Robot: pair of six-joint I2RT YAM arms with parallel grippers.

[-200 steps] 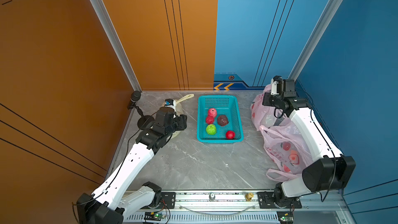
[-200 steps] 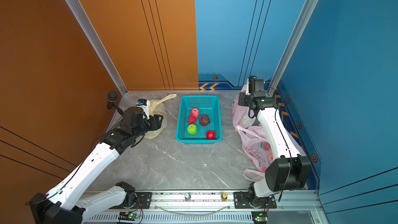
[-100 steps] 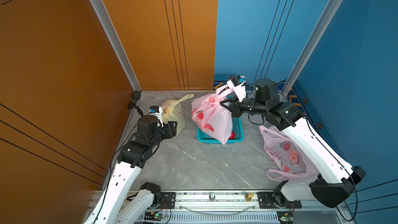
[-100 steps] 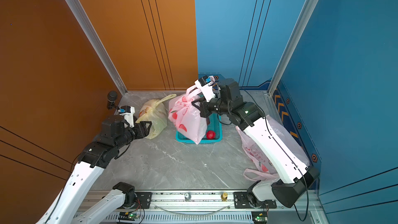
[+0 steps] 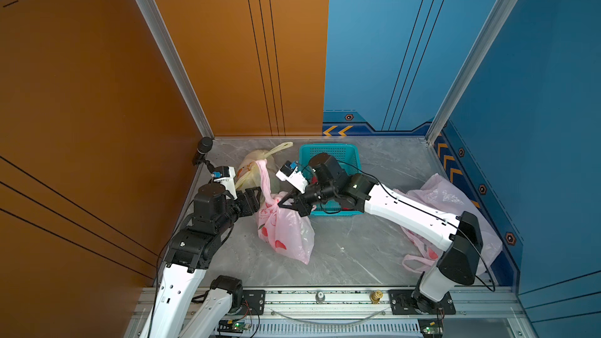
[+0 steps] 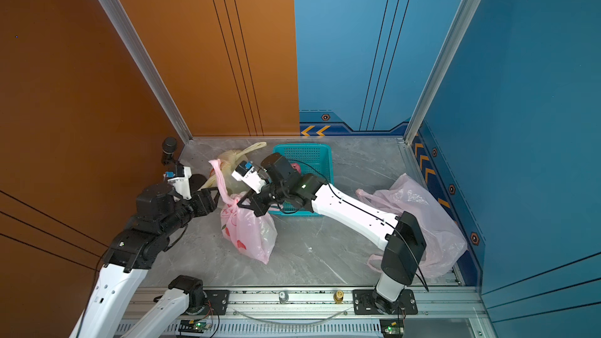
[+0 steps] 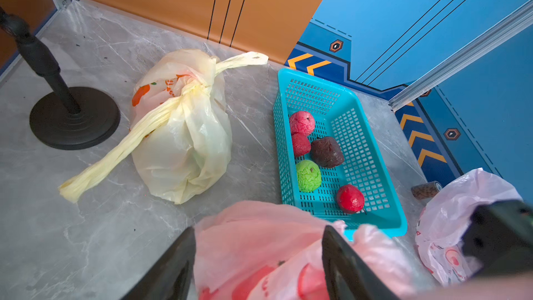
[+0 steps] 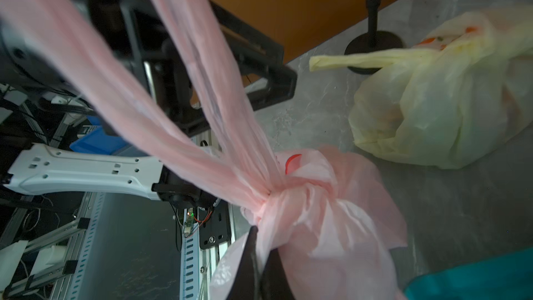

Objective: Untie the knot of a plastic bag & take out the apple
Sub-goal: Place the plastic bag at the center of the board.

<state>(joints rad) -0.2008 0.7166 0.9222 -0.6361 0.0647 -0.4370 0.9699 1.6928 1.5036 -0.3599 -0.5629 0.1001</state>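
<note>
1. A knotted yellow bag (image 7: pixel 184 139) lies behind the pink bag (image 5: pixel 286 229). It is set between a black microphone stand (image 7: pixel 73 118) and the teal basket (image 7: pixel 313 77).
2. Five pieces of fruit are held in the basket: two pink-red, one dark brown (image 7: pixel 327 151), one green (image 7: pixel 308 176) and one red (image 7: pixel 350 199).
3. In both top views most of the basket is covered by the right arm, which is stretched across it.
4. Loose pale pink bags (image 5: pixel 448 196) are heaped at the right edge of the tabletop (image 5: pixel 351 255), partly hidden by the right arm's elbow.
5. The pink bag hangs from the right gripper above the tabletop just in front of the basket's near left corner, between the two grippers. Its knot (image 8: pixel 274 197) is tied, and its handles (image 8: pixel 219 88) are drawn out from it.
6. The apple cannot be made out; only red patches are seen on the pink film.
7. The right gripper (image 8: pixel 259 261) is clamped together on the pink film just beside the knot.
8. The left gripper (image 7: pixel 256 266) is held with its jaws wide apart and the top of the pink bag between them. Whether the film is touched cannot be told.
</note>
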